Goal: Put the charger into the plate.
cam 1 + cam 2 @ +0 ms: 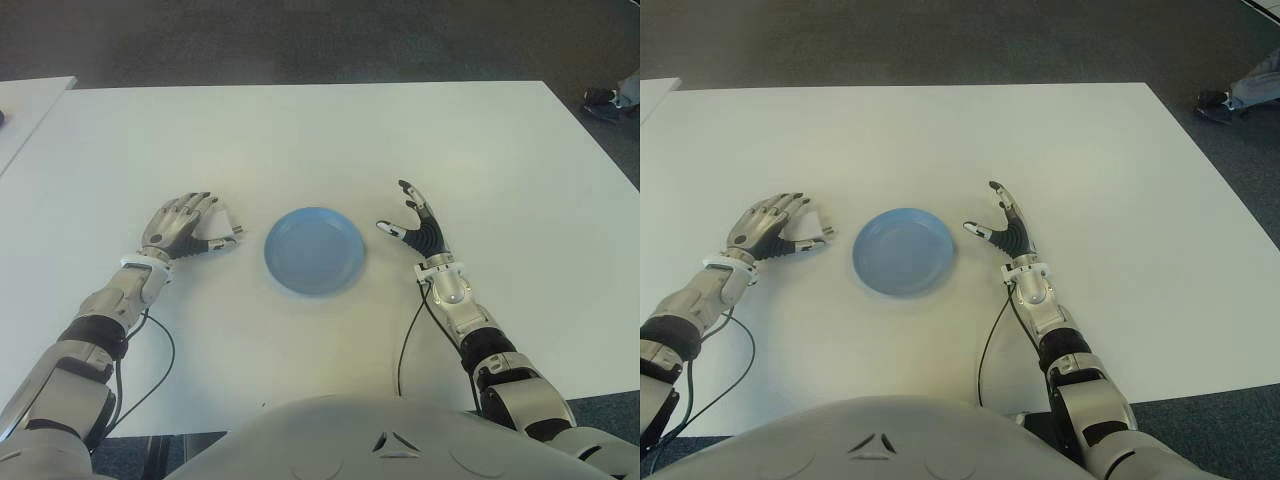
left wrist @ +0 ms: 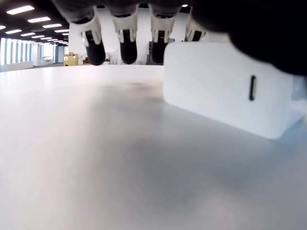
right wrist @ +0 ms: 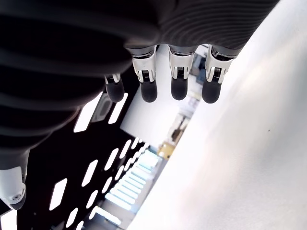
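Left hand [image 1: 183,228] is sitting palm-down on the white desk [image 1: 330,130], just left of the blue plate [image 1: 314,250], with the charger [image 2: 225,86] in the open gap between its thumb and forefinger. Eye views are showing the charger's white body between thumb and forefinger, its prongs toward the plate. Left wrist view is showing the white charger block lying on the desk between the thumb and the fingers [image 2: 128,40]; whether they are actually gripping it is hard to tell, probably only spread open around it. Plate is sitting between both hands with nothing in it. Right hand [image 1: 415,226] is showing just right of the plate, fingers [image 3: 178,76] spread and holding nothing.
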Motion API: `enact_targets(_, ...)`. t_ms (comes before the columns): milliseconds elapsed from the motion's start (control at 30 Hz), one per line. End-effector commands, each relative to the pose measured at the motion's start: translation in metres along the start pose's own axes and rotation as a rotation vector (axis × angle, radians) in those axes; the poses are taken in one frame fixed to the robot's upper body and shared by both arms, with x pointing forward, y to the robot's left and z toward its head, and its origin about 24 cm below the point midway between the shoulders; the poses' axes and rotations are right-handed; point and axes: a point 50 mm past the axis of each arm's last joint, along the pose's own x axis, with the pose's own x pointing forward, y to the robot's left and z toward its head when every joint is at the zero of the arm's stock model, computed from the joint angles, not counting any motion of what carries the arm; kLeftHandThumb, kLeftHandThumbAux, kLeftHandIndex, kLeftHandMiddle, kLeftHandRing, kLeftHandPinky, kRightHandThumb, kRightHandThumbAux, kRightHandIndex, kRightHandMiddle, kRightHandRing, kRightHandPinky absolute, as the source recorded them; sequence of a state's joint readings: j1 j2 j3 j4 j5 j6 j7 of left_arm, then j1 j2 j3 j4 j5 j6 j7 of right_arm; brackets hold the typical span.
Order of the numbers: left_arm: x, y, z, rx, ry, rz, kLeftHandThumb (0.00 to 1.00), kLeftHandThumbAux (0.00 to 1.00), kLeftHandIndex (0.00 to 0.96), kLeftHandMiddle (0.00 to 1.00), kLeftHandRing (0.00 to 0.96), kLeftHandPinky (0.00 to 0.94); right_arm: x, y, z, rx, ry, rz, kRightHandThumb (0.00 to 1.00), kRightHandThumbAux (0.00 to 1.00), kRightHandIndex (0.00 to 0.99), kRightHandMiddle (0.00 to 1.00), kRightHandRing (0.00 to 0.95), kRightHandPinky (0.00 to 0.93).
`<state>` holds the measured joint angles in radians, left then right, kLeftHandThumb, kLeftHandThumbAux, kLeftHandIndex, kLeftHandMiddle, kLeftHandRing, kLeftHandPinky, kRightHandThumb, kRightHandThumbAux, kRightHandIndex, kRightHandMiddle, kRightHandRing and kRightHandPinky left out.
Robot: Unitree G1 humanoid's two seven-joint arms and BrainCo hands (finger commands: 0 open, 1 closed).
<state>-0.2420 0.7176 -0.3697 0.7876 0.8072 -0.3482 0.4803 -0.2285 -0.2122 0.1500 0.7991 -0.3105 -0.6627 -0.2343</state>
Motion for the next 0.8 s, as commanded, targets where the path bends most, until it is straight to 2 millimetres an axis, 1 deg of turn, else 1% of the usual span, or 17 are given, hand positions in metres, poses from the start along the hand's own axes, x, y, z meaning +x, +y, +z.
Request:
enact_targets(33, -0.002, -0.003, 0.003, 0.015, -0.006, 0.006, 0.413, 0.202, 0.000, 0.000, 0.000, 0.017, -0.046, 0.027, -0.032, 0.044, 0.187, 0.066, 0.074, 0.512, 0.000, 0.008, 0.043, 0.098)
enact_targets(433, -0.005, -0.006, 0.004, 0.037, -0.022, 0.050, 0.392, 0.179, 0.000, 0.000, 0.000, 0.036, -0.046, 0.026, -0.032, 0.043, 0.183, 0.065, 0.072, 0.509, 0.000, 0.011, 0.045, 0.095)
enact_targets(800, -0.009, -0.015, 0.005, 0.050, -0.039, 0.019, 0.416, 0.148, 0.000, 0.000, 0.000, 0.022, -0.046, 0.026, -0.032, 0.040, 0.186, 0.068, 0.070, 0.491, 0.000, 0.017, 0.051, 0.099)
